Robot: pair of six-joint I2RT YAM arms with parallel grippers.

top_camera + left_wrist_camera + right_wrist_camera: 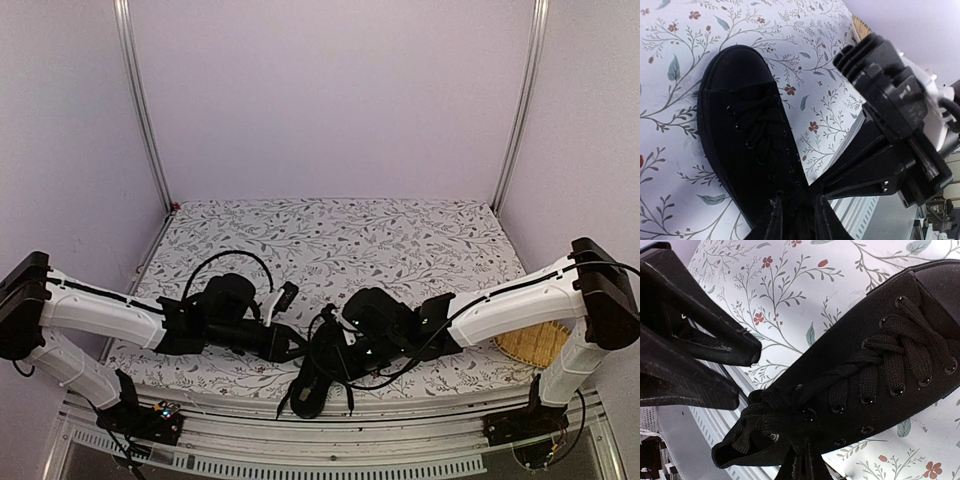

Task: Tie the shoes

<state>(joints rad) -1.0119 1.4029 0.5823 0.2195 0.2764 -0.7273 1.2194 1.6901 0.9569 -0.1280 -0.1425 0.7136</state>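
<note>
The black shoe (318, 380) lies at the table's front edge, toe pointing away in the left wrist view (740, 110). Its black laces (890, 360) are threaded up the front and bunch into a tangle near the collar. My right gripper (807, 465) has its fingers close together on a lace strand at that tangle; it also shows in the left wrist view (816, 189). My left gripper (799, 202) is just beside the collar, fingers slightly apart, nothing clearly held between them. Its fingers (715, 340) show at the left of the right wrist view. The insole label is visible.
The floral table cover (330, 240) ends at a metal front rail (400, 405) right under the shoe's heel. A woven mat (532, 345) lies under the right arm. A black cable loop (228, 258) rises behind the left wrist.
</note>
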